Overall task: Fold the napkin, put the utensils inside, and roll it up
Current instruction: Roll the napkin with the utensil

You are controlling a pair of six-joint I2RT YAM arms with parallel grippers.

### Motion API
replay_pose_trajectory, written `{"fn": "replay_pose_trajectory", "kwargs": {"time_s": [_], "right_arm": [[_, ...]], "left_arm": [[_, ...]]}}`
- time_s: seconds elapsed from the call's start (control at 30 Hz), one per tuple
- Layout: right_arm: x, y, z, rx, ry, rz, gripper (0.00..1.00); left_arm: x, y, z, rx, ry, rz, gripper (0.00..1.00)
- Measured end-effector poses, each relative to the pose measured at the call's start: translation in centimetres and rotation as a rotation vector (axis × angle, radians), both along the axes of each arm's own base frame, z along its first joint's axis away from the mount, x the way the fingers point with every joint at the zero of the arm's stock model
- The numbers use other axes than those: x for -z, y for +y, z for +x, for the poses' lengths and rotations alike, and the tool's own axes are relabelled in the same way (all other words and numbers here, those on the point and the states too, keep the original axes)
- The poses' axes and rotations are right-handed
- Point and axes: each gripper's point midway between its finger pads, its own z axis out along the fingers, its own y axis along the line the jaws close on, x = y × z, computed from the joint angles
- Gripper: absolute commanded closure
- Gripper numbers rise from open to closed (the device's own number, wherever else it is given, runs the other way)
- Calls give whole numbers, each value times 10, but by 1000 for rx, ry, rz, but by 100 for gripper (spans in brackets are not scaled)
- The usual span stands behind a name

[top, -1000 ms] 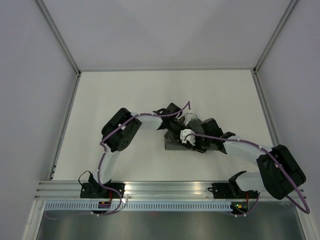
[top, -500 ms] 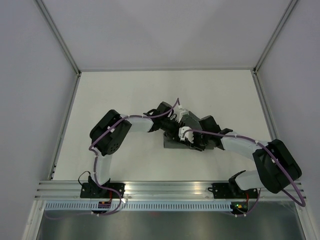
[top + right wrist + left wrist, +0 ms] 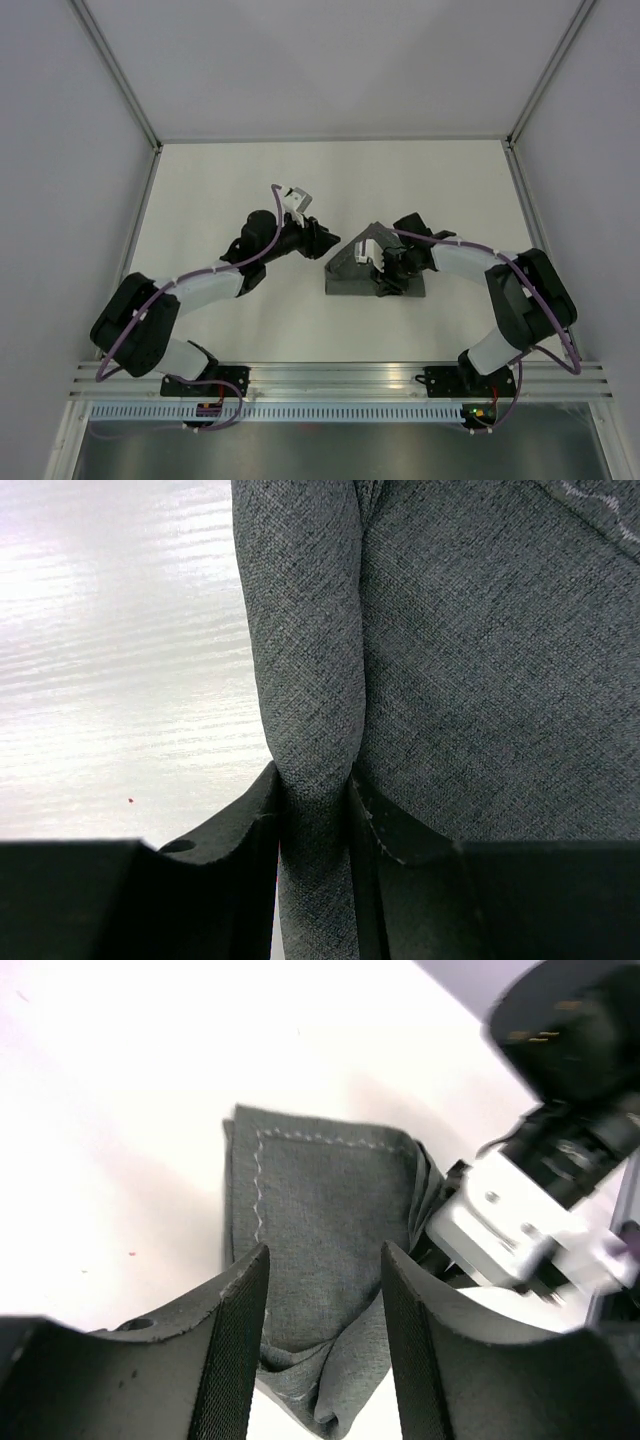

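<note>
The dark grey napkin [image 3: 352, 272] lies folded into a thick bundle at mid-table, one pale stitched edge showing [image 3: 320, 1200]. My right gripper [image 3: 384, 267] rests on its right part, shut on a rolled fold of the cloth [image 3: 313, 780]; the rest of the napkin [image 3: 480, 650] fills the right of that view. My left gripper [image 3: 321, 242] hovers just left of the bundle, apart from it. Its black fingers [image 3: 235, 1340] stand open with nothing between them, the napkin lying beyond the gap [image 3: 323, 1250]. The utensils are hidden.
The white table [image 3: 240, 180] is walled by pale panels on three sides. An aluminium rail [image 3: 330, 378] with both arm bases runs along the near edge. In the left wrist view the right wrist's white housing [image 3: 500, 1230] sits against the napkin's right side.
My left arm has drawn back to the left, off the napkin, and its jaws have opened. The right gripper keeps its hold on the cloth and has barely moved.
</note>
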Motion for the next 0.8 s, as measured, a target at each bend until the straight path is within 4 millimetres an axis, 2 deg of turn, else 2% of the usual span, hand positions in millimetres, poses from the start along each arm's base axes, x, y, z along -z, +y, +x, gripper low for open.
{"fn": "replay_pose_trajectory", "kwargs": {"time_s": [0.1,0.23,0.37,0.47,0.57,0.8], "right_arm": [[-1,2,4,-10,97,13,89],[-1,2,6,-9,236,43,89],[-1,2,7,-3,338,64,89],[-1,2,6,3,404,74,89],[-1,3,2,7,459,88,89],[-1,4,-17,22,593,100,88]], "left_arm": [[-16,15,-5,-74,-98,-47,43],[-19,26,-20,-130,-207,-44,42],[-32,6,-47,-77,-362,8,40],[-30,-14,-69,-7,-461,76,38],[-13,-35,-85,69,-530,176,35],[55,-76,-106,257,-648,472,32]]}}
